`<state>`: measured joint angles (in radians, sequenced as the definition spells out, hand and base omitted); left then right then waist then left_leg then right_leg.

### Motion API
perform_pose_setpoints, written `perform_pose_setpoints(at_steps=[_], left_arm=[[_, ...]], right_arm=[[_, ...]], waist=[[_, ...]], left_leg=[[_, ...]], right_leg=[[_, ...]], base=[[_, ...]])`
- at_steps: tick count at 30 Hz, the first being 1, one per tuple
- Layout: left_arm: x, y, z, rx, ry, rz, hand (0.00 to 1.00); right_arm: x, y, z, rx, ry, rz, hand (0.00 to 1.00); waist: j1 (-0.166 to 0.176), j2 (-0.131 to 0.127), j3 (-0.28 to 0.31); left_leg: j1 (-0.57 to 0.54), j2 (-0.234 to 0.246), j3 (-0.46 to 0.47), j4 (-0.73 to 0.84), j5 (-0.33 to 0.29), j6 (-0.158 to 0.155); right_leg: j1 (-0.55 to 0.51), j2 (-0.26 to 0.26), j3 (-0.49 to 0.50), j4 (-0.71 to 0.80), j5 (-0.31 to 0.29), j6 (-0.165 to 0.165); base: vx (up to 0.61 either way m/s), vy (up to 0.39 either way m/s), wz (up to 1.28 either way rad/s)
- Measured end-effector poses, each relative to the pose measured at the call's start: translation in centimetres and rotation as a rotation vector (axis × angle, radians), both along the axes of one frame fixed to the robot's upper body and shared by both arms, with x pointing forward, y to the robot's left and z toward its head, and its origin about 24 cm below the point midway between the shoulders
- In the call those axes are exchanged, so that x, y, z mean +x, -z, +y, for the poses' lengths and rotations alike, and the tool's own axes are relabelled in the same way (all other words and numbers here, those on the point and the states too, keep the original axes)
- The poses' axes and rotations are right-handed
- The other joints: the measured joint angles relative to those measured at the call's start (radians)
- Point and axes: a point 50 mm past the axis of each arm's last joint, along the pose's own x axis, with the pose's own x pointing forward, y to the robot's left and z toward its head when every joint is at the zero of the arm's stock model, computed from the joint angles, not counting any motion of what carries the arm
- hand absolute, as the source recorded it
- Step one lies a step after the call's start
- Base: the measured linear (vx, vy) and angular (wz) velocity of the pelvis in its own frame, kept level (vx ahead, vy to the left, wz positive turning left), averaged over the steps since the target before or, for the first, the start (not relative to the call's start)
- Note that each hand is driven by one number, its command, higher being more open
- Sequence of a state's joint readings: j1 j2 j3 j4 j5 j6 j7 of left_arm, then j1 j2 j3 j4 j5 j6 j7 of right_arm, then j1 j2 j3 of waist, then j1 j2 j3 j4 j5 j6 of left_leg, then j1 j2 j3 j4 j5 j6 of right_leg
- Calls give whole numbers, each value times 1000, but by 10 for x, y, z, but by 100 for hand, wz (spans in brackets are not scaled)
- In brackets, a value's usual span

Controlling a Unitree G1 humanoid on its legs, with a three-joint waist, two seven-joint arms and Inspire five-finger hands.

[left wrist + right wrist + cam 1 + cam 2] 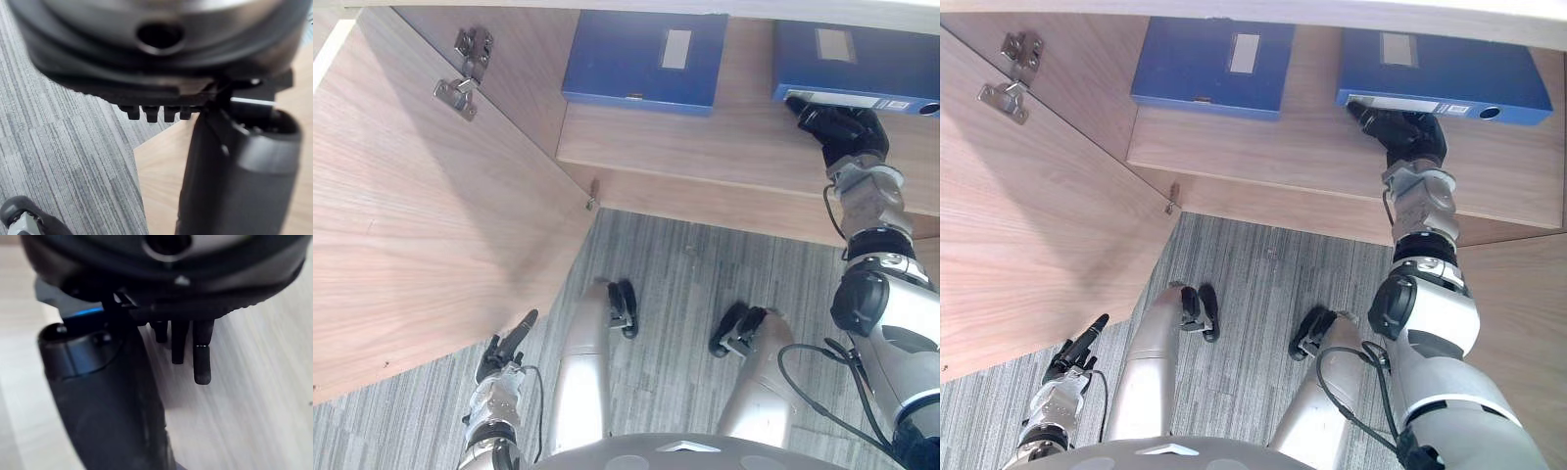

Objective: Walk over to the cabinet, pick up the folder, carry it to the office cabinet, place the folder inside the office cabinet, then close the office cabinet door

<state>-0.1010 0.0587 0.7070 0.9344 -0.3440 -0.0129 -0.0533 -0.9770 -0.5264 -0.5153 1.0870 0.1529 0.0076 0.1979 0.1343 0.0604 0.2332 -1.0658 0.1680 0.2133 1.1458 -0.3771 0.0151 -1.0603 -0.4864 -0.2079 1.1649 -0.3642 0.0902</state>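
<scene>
Two blue folders lie flat on the wooden shelf (705, 147) of the open office cabinet. One folder (641, 59) is on the left, the other folder (1440, 69) on the right with its white-labelled spine facing me. My right hand (842, 129) reaches onto the shelf, its fingertips touching the right folder's near left corner. In the right wrist view its fingers (202, 362) are straight above the shelf wood, with a sliver of blue beside the thumb. My left hand (504, 351) hangs low beside the door's lower edge, fingers straight, holding nothing.
The cabinet door (421, 215) stands swung open on the left, with metal hinges (465, 73) near its top. Grey striped carpet (685, 284) lies below the shelf's front edge. A wooden panel (1528, 313) borders the right side.
</scene>
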Motion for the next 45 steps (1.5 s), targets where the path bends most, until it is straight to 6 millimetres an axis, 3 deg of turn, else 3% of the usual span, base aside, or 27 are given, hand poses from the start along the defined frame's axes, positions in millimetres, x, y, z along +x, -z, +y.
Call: perform_pose_setpoints(at_steps=[13, 16, 19, 23, 31, 45], left_arm=[[2, 0, -3, -34, 19, -26, 100], [-2, 4, -9, -39, 35, -12, 100], [-6, 13, -36, -92, 106, 23, 100], [-5, 15, -44, -113, 115, 19, 100], [-6, 16, -48, -137, 92, 13, 100], [-9, 18, -49, -135, 77, 47, 100]], right_arm=[[-6, 12, -5, -117, -33, 57, 100], [3, 3, 25, -529, -140, 141, 100], [11, 10, 71, -1032, -300, 239, 100], [0, 42, 105, -1221, -455, 255, 100], [-6, 56, 102, -1331, -444, 291, 100], [-11, 73, 94, -1183, -361, 324, 100]], waist=[[15, -15, -23], [7, -16, -29], [-4, -23, -57], [-22, -34, -73], [-22, -30, -73], [-21, -43, -65]], left_leg=[[8, 2, 0, -20, 4, -6], [27, 20, 12, -37, 5, -7], [80, 33, 44, -90, 17, -17], [91, 37, 45, -116, 30, -31], [95, 35, 49, -121, 39, -22], [122, 7, 63, -141, 51, -14]], right_leg=[[8, 8, -10, -18, -2, -4], [17, 31, -7, -45, 14, -8], [36, 60, 11, -97, 41, -10], [39, 71, 7, -111, 44, -15], [49, 71, 6, -128, 58, -13], [69, 55, 21, -140, 78, 4]], base=[[-18, 40, -1], [-30, 44, -24], [-32, 35, -30], [-46, 0, -7], [-55, 37, 0], [-55, 41, 3]])
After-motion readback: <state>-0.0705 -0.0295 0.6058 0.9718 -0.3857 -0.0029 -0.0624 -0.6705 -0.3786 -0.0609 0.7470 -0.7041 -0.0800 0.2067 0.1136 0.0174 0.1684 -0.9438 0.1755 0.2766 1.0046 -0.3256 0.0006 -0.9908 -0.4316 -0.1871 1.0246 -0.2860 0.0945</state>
